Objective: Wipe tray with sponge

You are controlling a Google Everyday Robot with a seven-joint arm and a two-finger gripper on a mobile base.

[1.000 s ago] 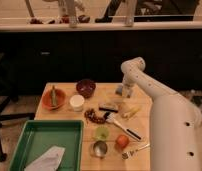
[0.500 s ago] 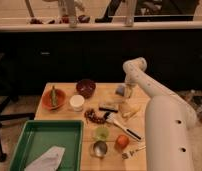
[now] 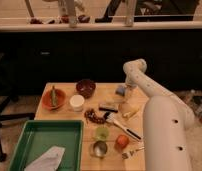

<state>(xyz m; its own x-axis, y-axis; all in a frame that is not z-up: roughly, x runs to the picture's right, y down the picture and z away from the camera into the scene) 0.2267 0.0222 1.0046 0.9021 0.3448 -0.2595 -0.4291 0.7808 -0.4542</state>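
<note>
— Spot any change from a second ago?
— Hardly any. See the gripper (image 3: 129, 90): low over the tabletop (image 3: 106, 91) as before, nudged a touch further from the tray (image 3: 44, 137). Note the arm (image 3: 164, 125) too, still bulking about as large in the view. No other shift to report.

— Fingers?
— Spread wide, pinching nothing as far as can be seen.

— And the sponge?
— Look past the tray's far right corner, well apart from it: sponge (image 3: 120, 91) flat on the tabletop, just on the tray side of the gripper. Touching or merely beside, cannot tell.

— Meaning for the wipe?
— Likely still lining up the grasp. Not yet lifted, so no wiping begun, and a long carry back to the tray ahead.

— Anything inside the tray?
— A pale cloth (image 3: 46, 160) in its near part; bare green otherwise.

— Surface and room?
— Light wood, crowded to the tray's right and beyond its far edge: orange bowl (image 3: 53, 98), dark red bowl (image 3: 86, 88), white cup (image 3: 76, 102), black bar (image 3: 108, 107). Further back, a dark cabinet front (image 3: 69, 55) under a pale ledge (image 3: 94, 25).
</note>
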